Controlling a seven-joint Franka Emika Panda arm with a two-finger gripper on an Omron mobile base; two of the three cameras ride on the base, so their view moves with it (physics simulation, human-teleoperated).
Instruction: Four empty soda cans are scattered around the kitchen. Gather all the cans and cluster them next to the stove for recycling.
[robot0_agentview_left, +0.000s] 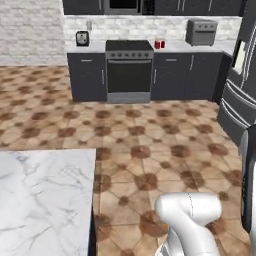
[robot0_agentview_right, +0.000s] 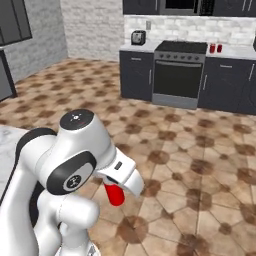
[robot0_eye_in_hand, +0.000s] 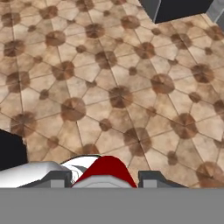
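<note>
glossy red soda can (robot0_eye_in_hand: 106, 169) between matt dark fingertips (robot0_eye_in_hand: 56, 178); stove (robot0_agentview_left: 129, 70) with brushed-metal knob strip and dark glass door; veined polished marble counter (robot0_agentview_left: 42, 200); floor (robot0_agentview_left: 150, 145) of smooth brown-patterned tile.

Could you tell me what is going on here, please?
The robot's gripper is shut on a red soda can, carried low in front of the arm over the tiled floor. Across the room, two more red cans already stand together on the counter just right of the black stove. The robot is some way from the stove, beside a white marble top, so the held can is not yet delivered.
</note>
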